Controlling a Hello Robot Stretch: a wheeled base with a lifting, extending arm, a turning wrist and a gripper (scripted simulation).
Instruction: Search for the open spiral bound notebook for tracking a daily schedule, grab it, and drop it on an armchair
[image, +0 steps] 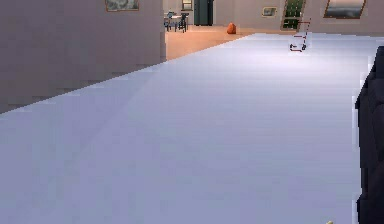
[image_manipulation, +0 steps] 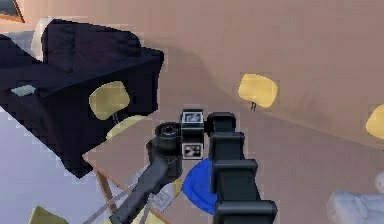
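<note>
End effector (image_manipulation: 135, 200) at the table (image_manipulation: 115, 152), blue disc (image_manipulation: 198, 185) on the table beside it; cannot tell if it holds anything. Dark armchair (image_manipulation: 80, 80) just behind table, yellow chairs (image_manipulation: 110, 100) near.

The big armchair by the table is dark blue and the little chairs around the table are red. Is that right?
Not quite. The little chairs are yellow, not red; the arm side view shows it. The big armchair by the table is dark blue, as you said.
</note>
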